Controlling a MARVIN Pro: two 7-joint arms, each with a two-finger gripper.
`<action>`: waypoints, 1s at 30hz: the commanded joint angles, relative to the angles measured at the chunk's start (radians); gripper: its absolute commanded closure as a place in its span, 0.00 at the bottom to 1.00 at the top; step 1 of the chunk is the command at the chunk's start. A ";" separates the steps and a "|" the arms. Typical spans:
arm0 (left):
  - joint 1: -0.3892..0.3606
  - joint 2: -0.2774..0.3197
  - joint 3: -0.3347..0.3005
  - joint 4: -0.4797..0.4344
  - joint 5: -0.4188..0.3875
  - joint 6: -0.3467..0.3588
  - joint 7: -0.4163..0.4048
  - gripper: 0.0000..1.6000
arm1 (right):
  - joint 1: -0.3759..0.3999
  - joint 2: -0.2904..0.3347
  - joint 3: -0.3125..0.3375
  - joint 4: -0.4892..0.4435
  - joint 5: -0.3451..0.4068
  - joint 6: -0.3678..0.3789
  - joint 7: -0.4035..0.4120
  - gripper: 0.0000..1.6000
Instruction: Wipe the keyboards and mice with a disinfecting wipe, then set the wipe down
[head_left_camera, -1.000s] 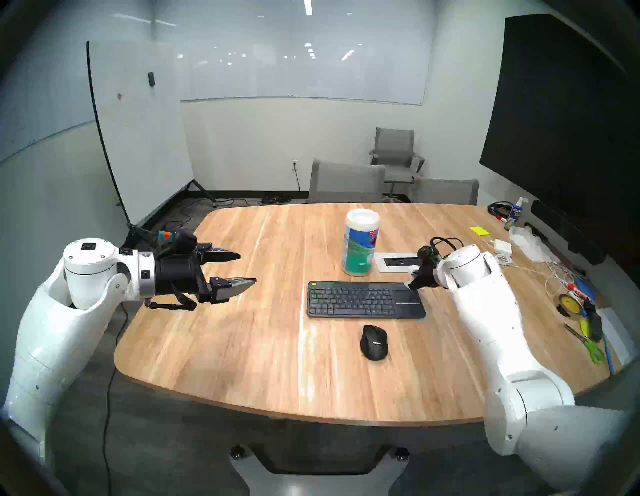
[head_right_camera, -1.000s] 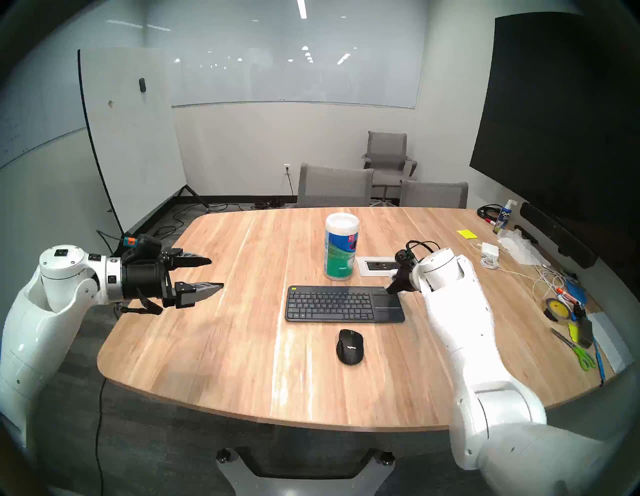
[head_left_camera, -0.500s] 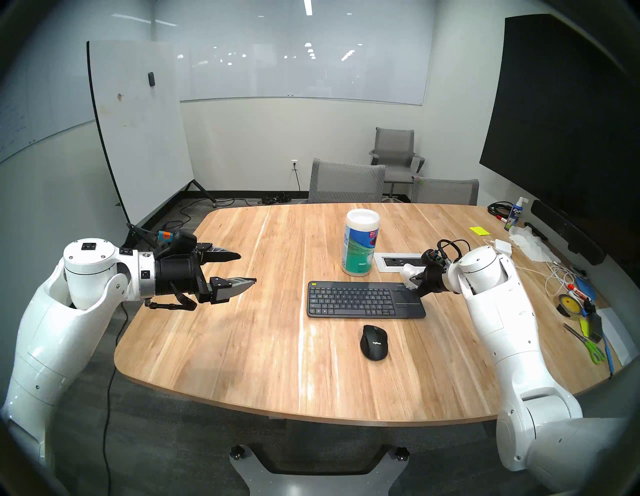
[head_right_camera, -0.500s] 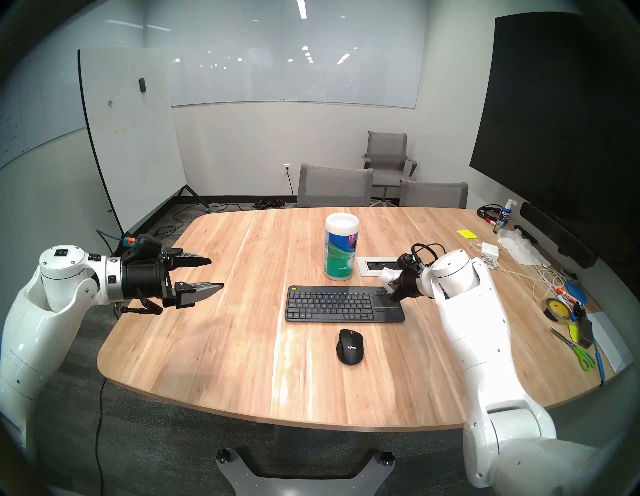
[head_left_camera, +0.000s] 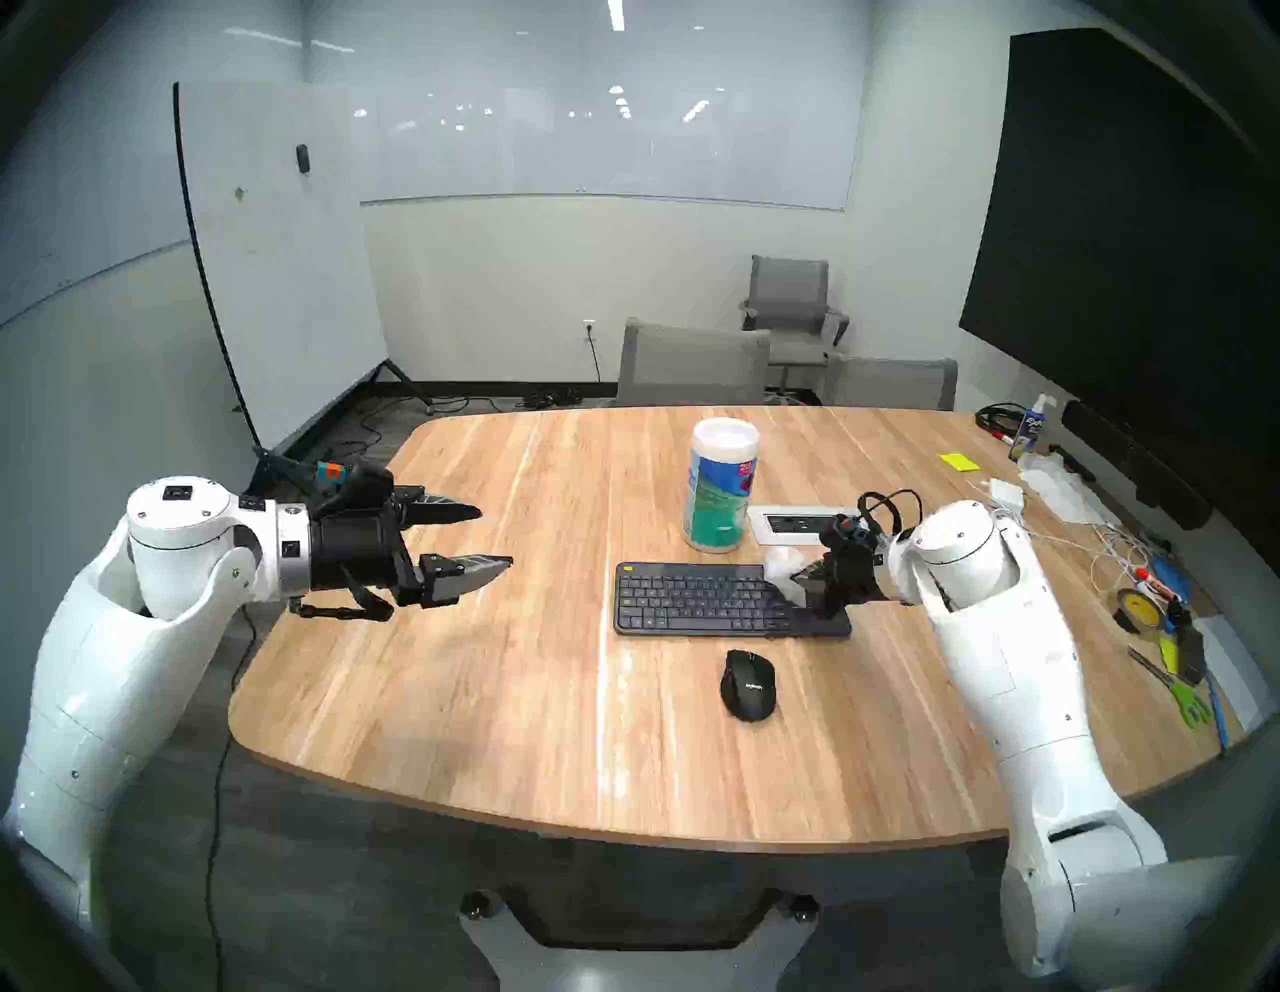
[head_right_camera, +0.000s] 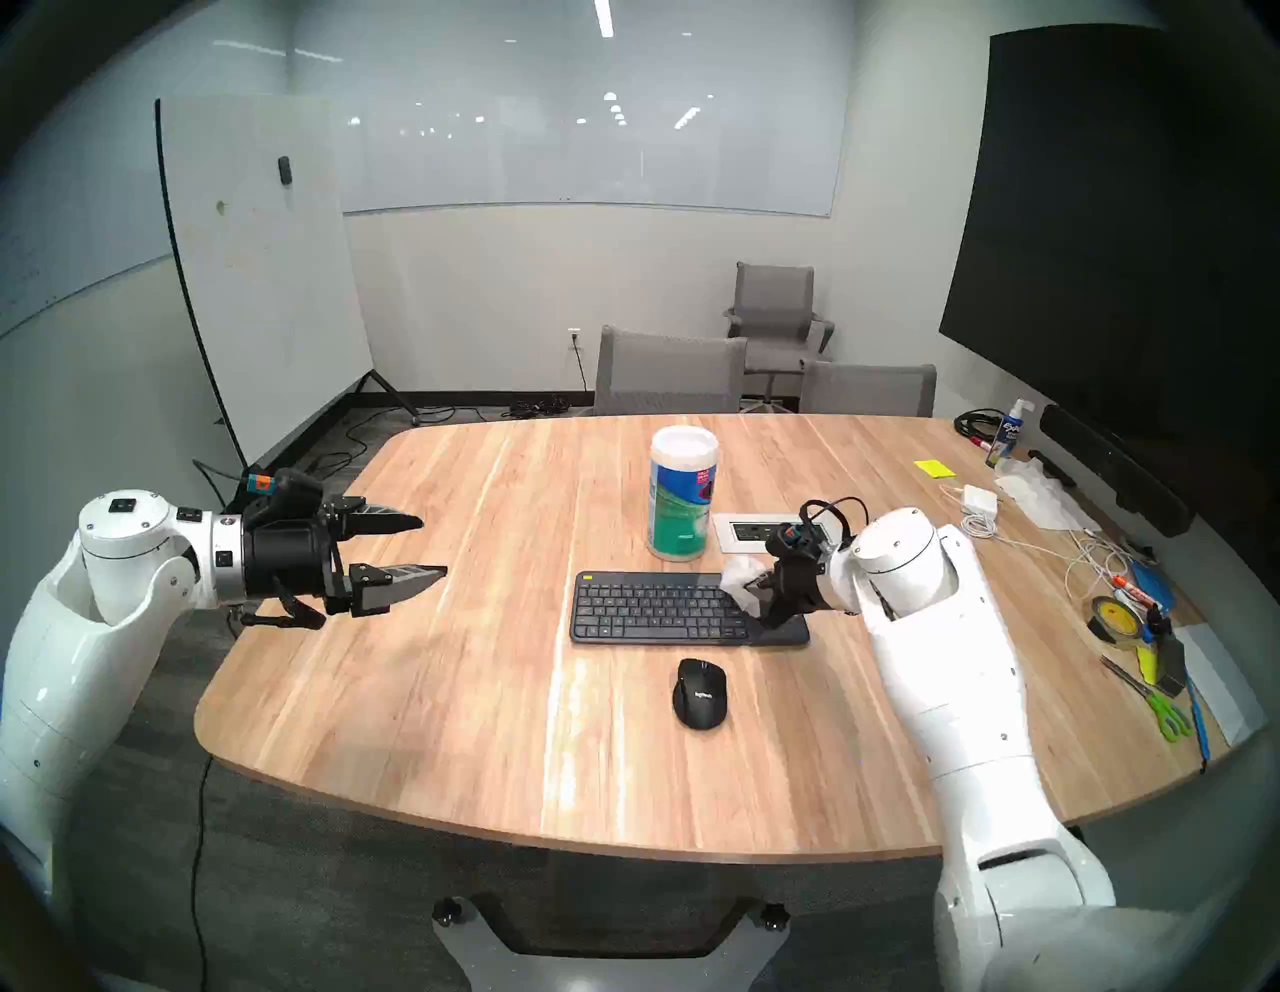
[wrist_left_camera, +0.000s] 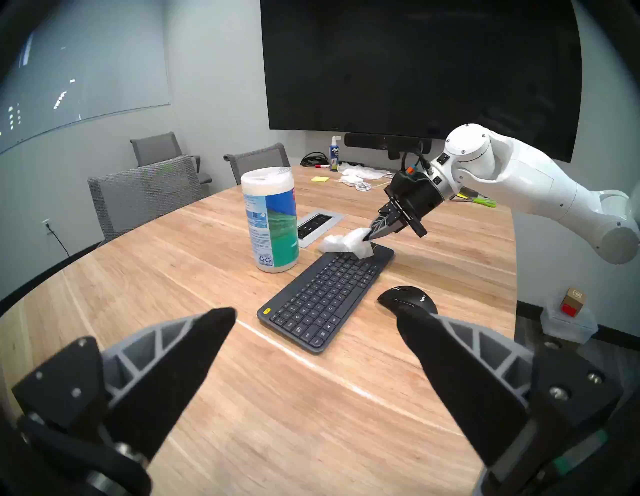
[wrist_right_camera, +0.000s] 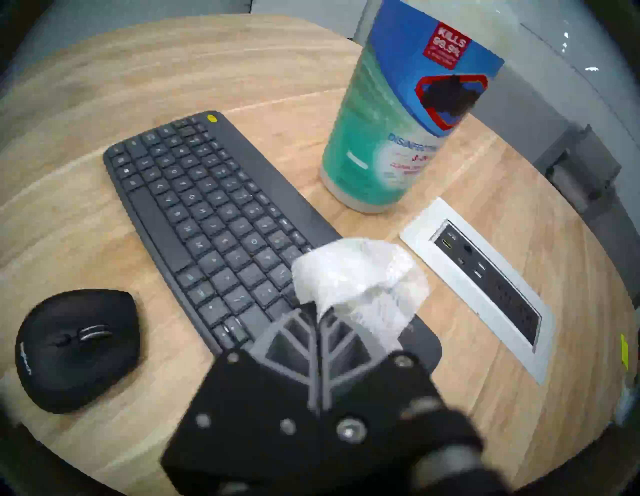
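1. While the right gripper (wrist_left_camera: 370, 237), its jaws clamped together on a crumpled thin white disinfecting wipe (wrist_left_camera: 346, 242), hangs over the touchpad end of the slim black keyboard with dark grey keys (head_left_camera: 699, 599), I judge the pinch to be the weak spot: only a corner of the cloth sits between the fingertips, so a hard drag across the keys could pull it free.
2. The wipe bunches at mid-right of the head view, over the keyboard's right end; whether it already touches the keys I cannot tell. Pressing too low would put the hard fingertips, not the cloth, on the keys, and could shove the light keyboard along the pale wooden table (head_left_camera: 450, 679).
3. The black rounded mouse with a scroll wheel (head_left_camera: 748, 686) lies just below the keyboard in that view, apart from it and untouched; a long sweep off the near edge might knock it.
4. The left gripper (head_left_camera: 495, 537) hovers at left of the frame, jaws wide apart and empty, well away from everything.
5. The tall white canister with a green-blue label (head_left_camera: 720, 488) stands upright just above the keyboard, lid closed; its contents are hidden. A backswing could tip it.
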 joint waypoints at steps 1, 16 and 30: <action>-0.007 -0.002 -0.008 -0.006 -0.006 -0.002 0.000 0.00 | -0.044 -0.032 -0.024 -0.123 0.008 0.017 0.012 1.00; -0.007 -0.002 -0.009 -0.007 -0.007 -0.001 0.000 0.00 | -0.115 -0.122 -0.123 -0.294 -0.057 0.144 -0.062 1.00; -0.005 -0.003 -0.011 -0.008 -0.009 -0.001 0.001 0.00 | -0.175 -0.171 -0.186 -0.435 -0.149 0.302 -0.141 1.00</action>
